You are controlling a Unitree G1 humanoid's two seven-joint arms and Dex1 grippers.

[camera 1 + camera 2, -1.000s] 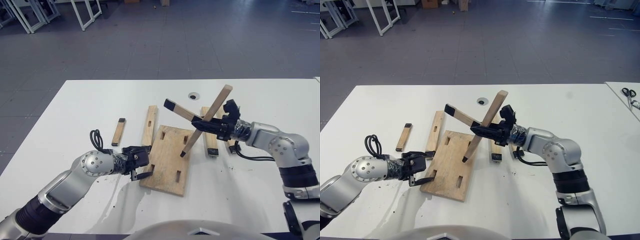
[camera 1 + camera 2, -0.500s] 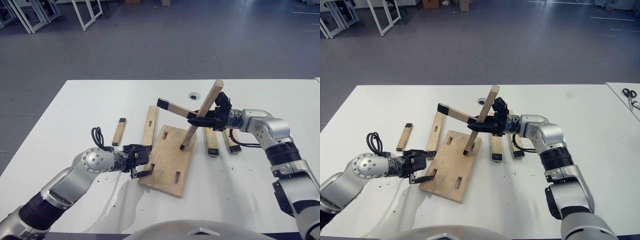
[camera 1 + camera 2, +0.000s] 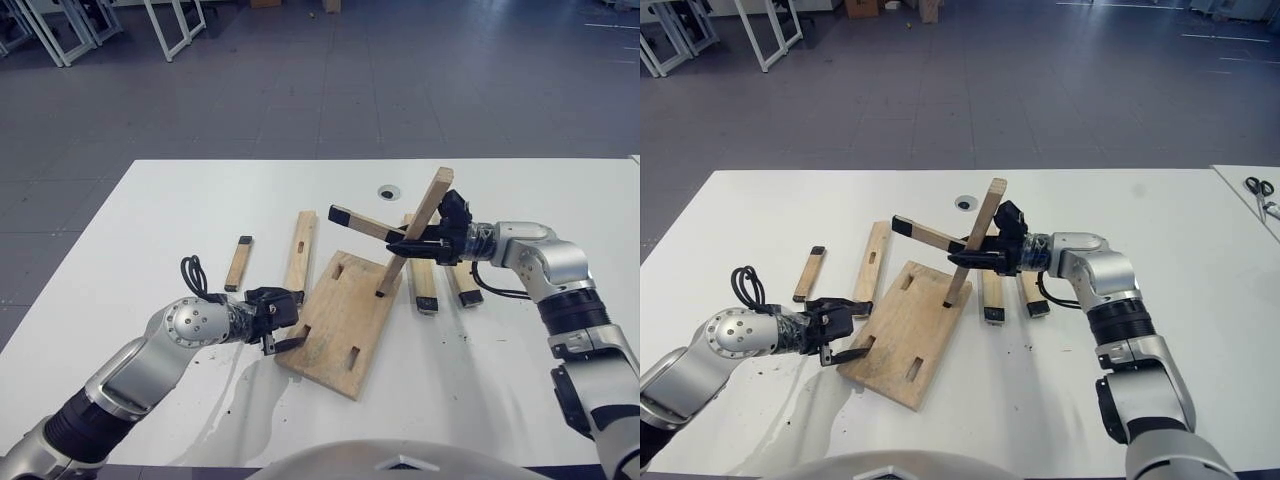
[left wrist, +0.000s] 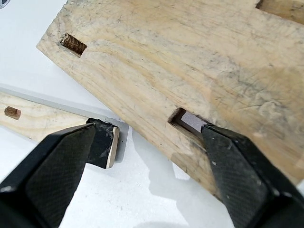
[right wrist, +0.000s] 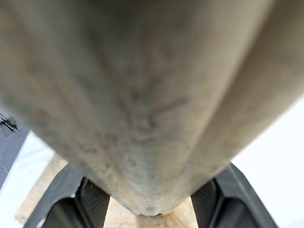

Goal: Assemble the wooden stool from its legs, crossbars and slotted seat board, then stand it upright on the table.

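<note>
Now slotted seat board [image 3: 345,330] flat, left gripper [image 3: 283,330] spread, right gripper [image 3: 402,243] pinching black-tipped legs [image 3: 432,195]

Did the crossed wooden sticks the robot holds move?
Yes. The lower tip of the crossed wooden leg pieces shifted away from the robot, towards the round table hole.

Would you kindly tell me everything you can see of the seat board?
The seat board is a flat rectangle of pale, rough-grained wood with four small rectangular slots, one near each corner. It lies flat on the white table, turned at an angle. The left gripper straddles its near-left edge, one finger at a slot, the other just off the edge. The dark tip of the leg held by the right gripper meets it near the far-right corner.
</note>
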